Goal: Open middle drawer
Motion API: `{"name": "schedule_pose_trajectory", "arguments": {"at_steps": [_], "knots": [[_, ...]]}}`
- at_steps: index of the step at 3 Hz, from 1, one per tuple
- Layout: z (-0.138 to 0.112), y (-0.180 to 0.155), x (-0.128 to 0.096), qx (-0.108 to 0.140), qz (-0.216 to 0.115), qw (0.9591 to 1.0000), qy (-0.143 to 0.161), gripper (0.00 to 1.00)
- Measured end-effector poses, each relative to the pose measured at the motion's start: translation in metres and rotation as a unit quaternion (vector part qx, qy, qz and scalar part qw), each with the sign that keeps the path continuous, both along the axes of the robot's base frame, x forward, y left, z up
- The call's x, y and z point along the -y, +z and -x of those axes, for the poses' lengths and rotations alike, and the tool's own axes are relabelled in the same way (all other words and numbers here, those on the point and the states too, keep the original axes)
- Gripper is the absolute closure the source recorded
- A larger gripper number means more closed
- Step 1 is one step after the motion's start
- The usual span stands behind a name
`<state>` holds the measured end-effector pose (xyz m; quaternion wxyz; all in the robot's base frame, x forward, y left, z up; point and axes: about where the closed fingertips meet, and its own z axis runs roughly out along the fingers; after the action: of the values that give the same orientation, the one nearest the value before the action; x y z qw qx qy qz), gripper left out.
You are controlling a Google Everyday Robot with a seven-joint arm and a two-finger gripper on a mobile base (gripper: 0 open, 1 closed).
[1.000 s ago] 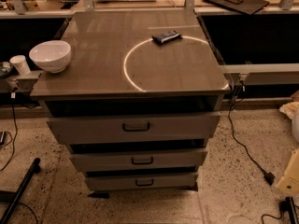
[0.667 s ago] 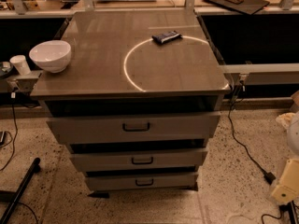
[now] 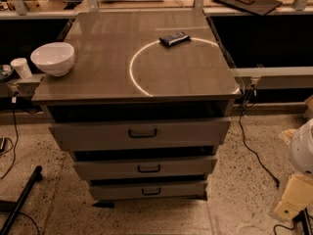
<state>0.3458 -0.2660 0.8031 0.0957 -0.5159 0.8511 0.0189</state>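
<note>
The middle drawer [image 3: 146,167] is the second of three grey fronts on the cabinet, low and wide, with a small dark loop handle [image 3: 148,169]. The taller top drawer [image 3: 142,132] lies above it and the bottom drawer [image 3: 149,190] below. All three fronts sit about flush, with dark gaps above each. My gripper [image 3: 289,203] shows as a beige part at the lower right edge, under the white rounded arm [image 3: 301,151]. It hangs at about the height of the cabinet top, well right of the cabinet and apart from the handle.
On the cabinet top [image 3: 98,82] are a white bowl [image 3: 53,58] at the left, a dark flat object [image 3: 174,38] at the back and a bright ring of light. A white cup [image 3: 21,67] stands left of the cabinet. A cable [image 3: 252,148] and a black stand leg [image 3: 19,199] cross the floor.
The white arm and the beige part at the right edge have shifted slightly down and left into view. The drawers have not moved.
</note>
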Motion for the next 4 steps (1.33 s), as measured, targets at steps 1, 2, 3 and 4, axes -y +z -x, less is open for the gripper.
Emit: {"name": "schedule_pose_trajectory", "arguments": {"at_steps": [1,2,3,4], "knots": [[-0.001,-0.010,-0.019,-0.006,-0.020,0.9994,0.029,0.00],[-0.002,-0.030,-0.036,-0.019,-0.049,0.9972,0.053,0.00],[-0.002,-0.051,-0.048,-0.034,-0.069,0.9947,0.068,0.00],[-0.001,-0.070,-0.059,-0.049,-0.086,0.9919,0.079,0.00]]}}
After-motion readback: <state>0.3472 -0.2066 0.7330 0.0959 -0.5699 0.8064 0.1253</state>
